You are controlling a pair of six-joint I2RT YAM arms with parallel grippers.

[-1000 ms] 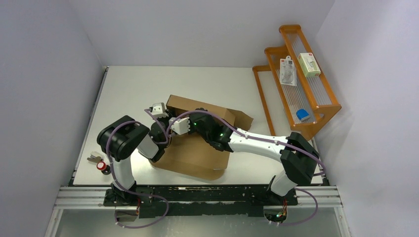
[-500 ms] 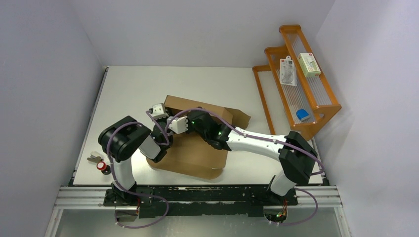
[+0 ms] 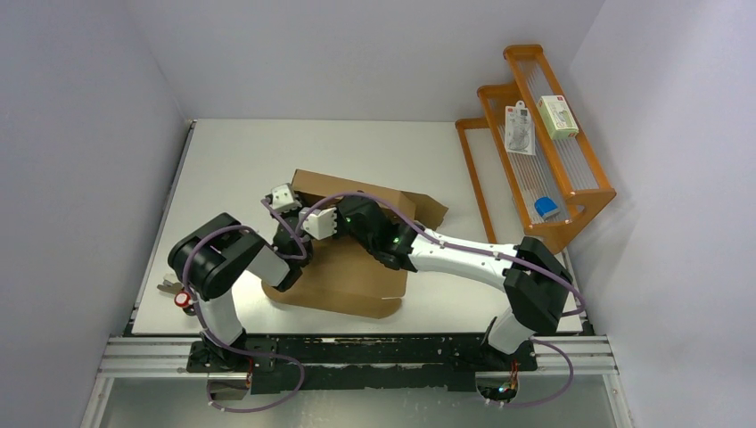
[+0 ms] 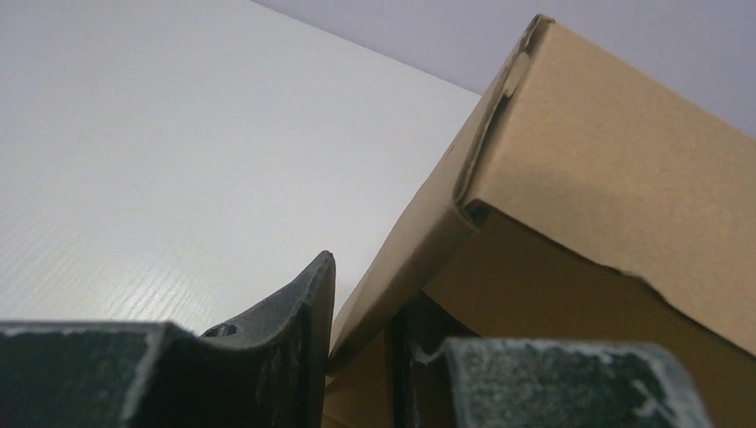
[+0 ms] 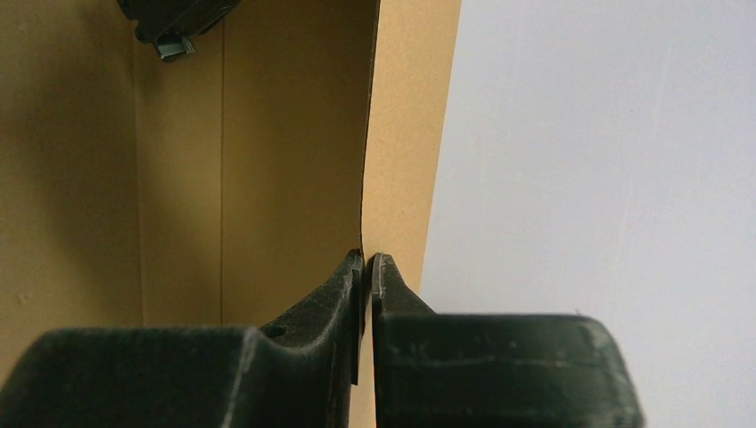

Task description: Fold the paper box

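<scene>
Clamping plain brown paper box [image 3: 348,276]: left gripper [image 4: 364,287], right gripper [image 5: 368,261].

Rack [image 3: 584,178]: orange, stood at the table's [image 3: 232,160] far right
Packages [image 3: 520,127]: two, white, on its upper shelves
Blue item [image 3: 546,208]: on its lower shelf

Lay open along the far and left stretches of the table [image 3: 232,160]. Blocked at centre by the paper box [image 3: 348,281], left arm [image 3: 218,254] and right arm [image 3: 464,254]; hemmed rightward by the orange rack [image 3: 571,214].
</scene>
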